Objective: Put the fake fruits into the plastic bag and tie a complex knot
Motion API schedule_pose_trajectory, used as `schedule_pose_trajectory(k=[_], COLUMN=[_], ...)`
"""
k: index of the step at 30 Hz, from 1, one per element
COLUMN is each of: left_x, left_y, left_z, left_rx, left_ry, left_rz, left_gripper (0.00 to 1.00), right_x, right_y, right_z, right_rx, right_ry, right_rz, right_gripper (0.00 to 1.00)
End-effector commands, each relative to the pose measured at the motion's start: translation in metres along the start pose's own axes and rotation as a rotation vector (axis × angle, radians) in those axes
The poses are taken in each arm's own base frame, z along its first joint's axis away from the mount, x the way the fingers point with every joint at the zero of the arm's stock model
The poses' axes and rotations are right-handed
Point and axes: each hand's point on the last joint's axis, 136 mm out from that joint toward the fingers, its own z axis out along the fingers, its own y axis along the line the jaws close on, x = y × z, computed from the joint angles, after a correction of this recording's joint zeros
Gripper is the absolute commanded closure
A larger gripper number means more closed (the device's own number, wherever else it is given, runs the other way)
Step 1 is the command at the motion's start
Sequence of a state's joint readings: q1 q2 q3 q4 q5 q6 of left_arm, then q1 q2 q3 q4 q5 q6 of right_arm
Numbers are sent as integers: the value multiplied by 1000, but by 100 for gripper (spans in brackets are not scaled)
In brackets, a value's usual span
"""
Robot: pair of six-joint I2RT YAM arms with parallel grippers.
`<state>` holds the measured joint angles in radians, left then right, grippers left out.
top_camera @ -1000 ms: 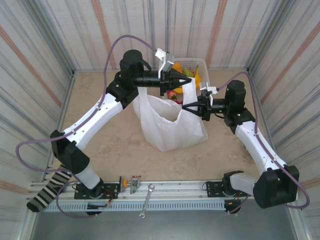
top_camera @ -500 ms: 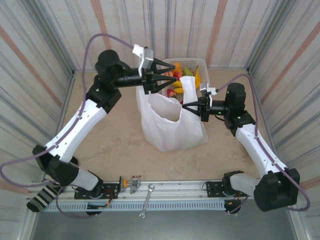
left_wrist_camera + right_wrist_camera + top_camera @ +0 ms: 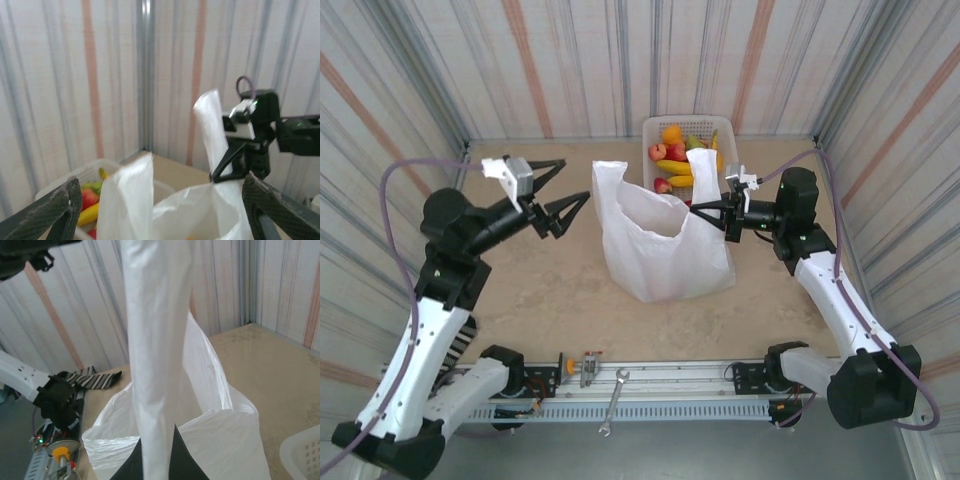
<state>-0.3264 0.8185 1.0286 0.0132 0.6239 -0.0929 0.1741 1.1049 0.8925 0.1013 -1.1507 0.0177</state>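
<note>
I saw my right end effector (image 3: 721,215) clamped on a handle of the plastic bag (image 3: 665,255) at frame centre, with my left end effector (image 3: 576,179) spread wide, well apart on its left.

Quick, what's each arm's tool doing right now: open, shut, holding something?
Left tool: open, holding nothing, apart from the bag.
Right tool: shut on the plastic bag, pinching one handle.
</note>
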Motion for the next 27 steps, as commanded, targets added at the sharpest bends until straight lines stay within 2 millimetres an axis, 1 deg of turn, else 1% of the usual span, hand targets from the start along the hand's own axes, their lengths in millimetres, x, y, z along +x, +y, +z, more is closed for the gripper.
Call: schedule_pose_trajectory(k=[1, 2, 6, 7, 8, 9, 12, 15, 20, 22, 23, 27], left_x=[39, 52, 90, 94, 103, 107, 115, 124, 129, 128, 129, 130], left_y=[24, 26, 30, 29, 28, 28, 26, 24, 37, 38, 37, 32], left_z=[-12, -13, -6, -3, 0, 3, 14, 27, 45, 52, 55, 70], left_rx=[-157, -165, -143, -120, -101, -87, -24, 49, 58, 84, 105, 210], left_ry=[51, 63, 74, 61, 54, 37, 2, 6, -5, -21, -24, -24], left_rz=[-18, -30, -65, -57, -52, -46, -13, 1, 25, 43, 45, 42], left_gripper=[10, 9, 5, 3, 2, 1, 1, 1, 1, 1, 2, 10], right_x=[-3, -3, -5, -5, -6, -6, -8, -9, -10, -11, -11, -10], right_y=[2, 3, 4, 4, 5, 6, 6, 6, 8, 9, 9, 8], right_z=[-4, -4, -5, -5, -5, -5, -6, -7, -7, -7, -7, -8], right_rx=[12, 11, 11, 12, 12, 11, 12, 15, 14, 13, 14, 18], right_ry=[-8, -8, -11, -12, -13, -14, -15, -16, -16, -17, -16, -15], right_rz=[0, -1, -4, -5, -8, -8, -10, -12, -12, -15, -12, -9], right_gripper=[100, 100, 100, 100, 100, 100, 100, 100, 100, 100, 100, 100])
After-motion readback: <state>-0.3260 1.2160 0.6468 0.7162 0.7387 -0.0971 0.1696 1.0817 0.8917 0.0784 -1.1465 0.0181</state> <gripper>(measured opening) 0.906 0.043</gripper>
